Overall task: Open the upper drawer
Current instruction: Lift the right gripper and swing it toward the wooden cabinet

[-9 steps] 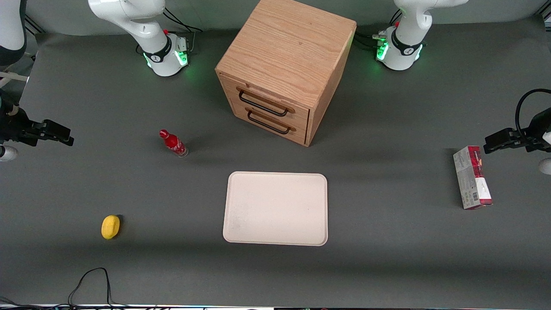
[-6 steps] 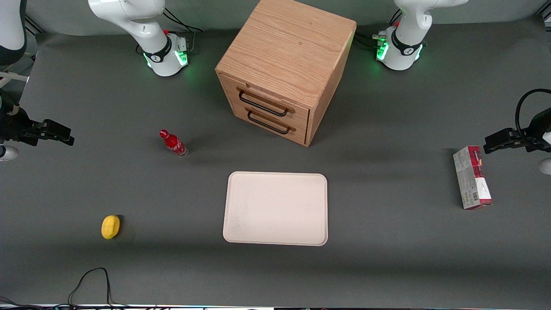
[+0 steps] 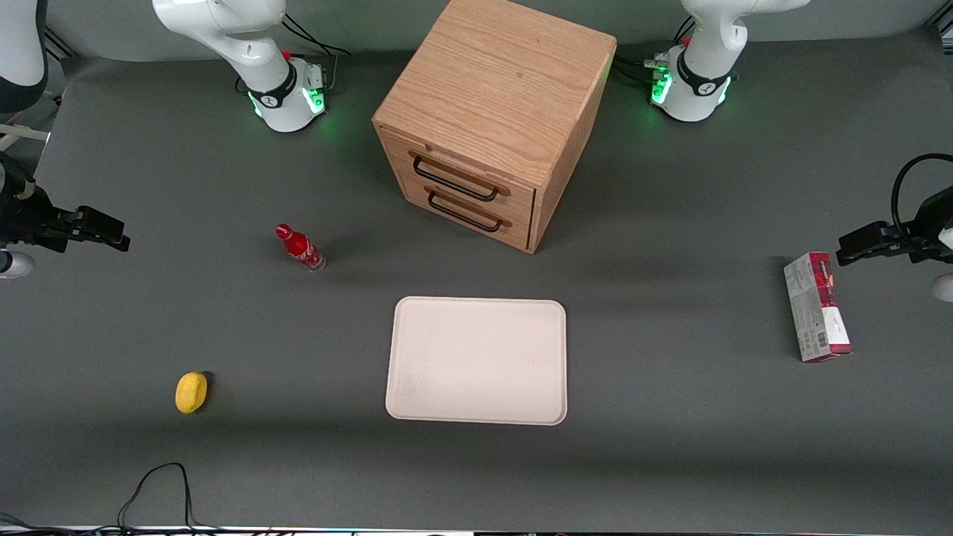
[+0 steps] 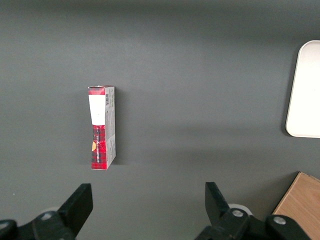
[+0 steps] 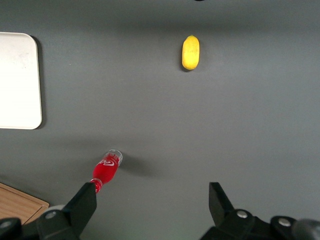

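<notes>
We judge that the task is at its very beginning: the upper drawer point(image 3: 467, 173) is fully shut, its front flush with the cabinet point(image 3: 506, 74), and nothing is touching it. All the work is left to do, which is to bring the arm over, take the handle and pull the drawer out. The gripper point(image 3: 97, 227) of the right arm hangs above the tabletop point(image 3: 670, 417) at the working arm's end, well apart from the cabinet. In the right wrist view we see its fingers point(image 5: 82, 205) spread wide with only bare tabletop between them, so they are released and grasp nothing. The cabinet stands in the middle of the tabletop, farther from the front camera than the white tray point(image 3: 476, 361), and it is turned a little, so that its front faces partly toward the working arm's end. The upper drawer is light oak with a thin black wire handle point(image 3: 454, 181) running along its front; the lower drawer point(image 3: 476, 223) just under it looks the same. A red bottle point(image 3: 300, 248) stands between the gripper and the cabinet, near the likely path of the arm.
</notes>
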